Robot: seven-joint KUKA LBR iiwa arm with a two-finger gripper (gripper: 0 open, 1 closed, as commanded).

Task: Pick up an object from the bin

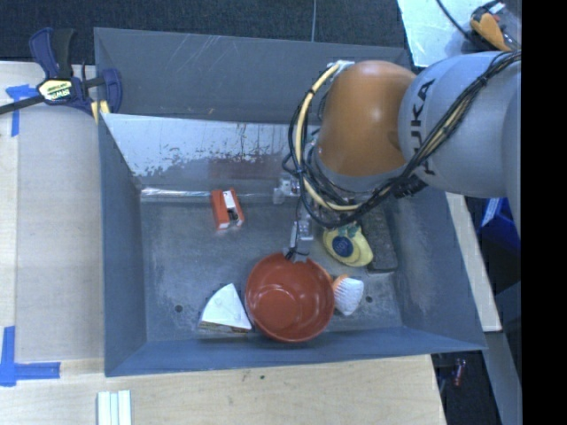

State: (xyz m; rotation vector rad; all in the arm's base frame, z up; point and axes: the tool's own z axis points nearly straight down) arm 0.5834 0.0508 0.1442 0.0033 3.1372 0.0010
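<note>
My gripper hangs under the orange wrist cover, its thin metal tip reaching down to the far rim of a red bowl that sits upright near the bin's front wall. Just right of the tip lies a yellow and blue tool, partly hidden by the cables. A white brush-like piece with an orange end leans against the bowl's right side. A white wedge lies at the bowl's left.
A small orange and white block lies apart at the back left of the bin floor. A clear rod runs along the back wall. The arm and its cables cover the bin's right rear part.
</note>
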